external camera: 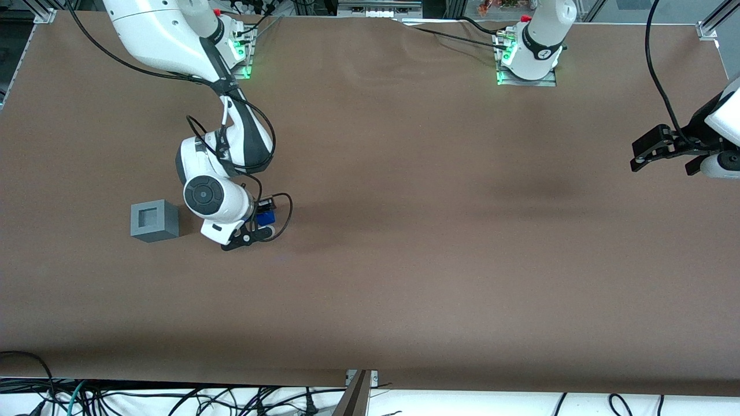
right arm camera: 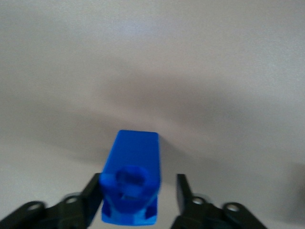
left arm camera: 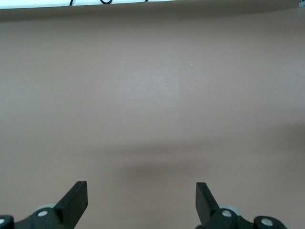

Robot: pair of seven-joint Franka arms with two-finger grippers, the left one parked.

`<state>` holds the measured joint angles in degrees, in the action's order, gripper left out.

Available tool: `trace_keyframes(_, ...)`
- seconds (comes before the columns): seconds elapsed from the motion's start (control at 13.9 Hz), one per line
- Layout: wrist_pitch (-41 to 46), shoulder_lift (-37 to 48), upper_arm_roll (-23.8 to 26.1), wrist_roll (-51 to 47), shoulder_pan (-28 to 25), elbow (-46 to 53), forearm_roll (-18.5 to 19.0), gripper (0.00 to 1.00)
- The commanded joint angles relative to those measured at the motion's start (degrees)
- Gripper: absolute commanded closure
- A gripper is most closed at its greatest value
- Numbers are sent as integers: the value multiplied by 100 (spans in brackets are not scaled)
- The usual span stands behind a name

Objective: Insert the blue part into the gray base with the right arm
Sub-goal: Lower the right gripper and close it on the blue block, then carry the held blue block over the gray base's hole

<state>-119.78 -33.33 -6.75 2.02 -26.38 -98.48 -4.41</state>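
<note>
The blue part [external camera: 265,218] is above the brown table beside the gray base [external camera: 154,220], which sits with the square recess in its top facing up. The right arm's wrist hangs between the two. My gripper [external camera: 260,221] is low over the table and open, its black fingers straddling the blue part. In the right wrist view the blue part [right arm camera: 132,176] stands between the fingers of the gripper [right arm camera: 138,187]. One finger [right arm camera: 93,191] lies against its side, and a gap of bare table separates it from the other finger.
The brown table cover [external camera: 404,260] stretches wide toward the parked arm's end. Cables hang along the table edge nearest the front camera [external camera: 173,398]. The working arm's base [external camera: 234,49] stands at the table edge farthest from the camera.
</note>
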Motion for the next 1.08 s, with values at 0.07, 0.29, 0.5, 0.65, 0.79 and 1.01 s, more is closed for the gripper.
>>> trace_keyframes(0.07, -72, 143, 25, -61, -26, -172, -77, 51)
trace_keyframes(0.29, -28, 169, 25, -61, -26, -137, -77, 62)
trace_keyframes(0.5, 16, 335, -37, -61, 1, -110, -77, 70)
trace_keyframes(0.65, 104, 537, -264, -17, 36, -67, -69, 70)
trace_keyframes(0.79, 339, 774, -650, 70, 36, 39, -69, 70)
trace_keyframes(1.01, 920, 1039, -1274, 332, 36, 136, -33, 70)
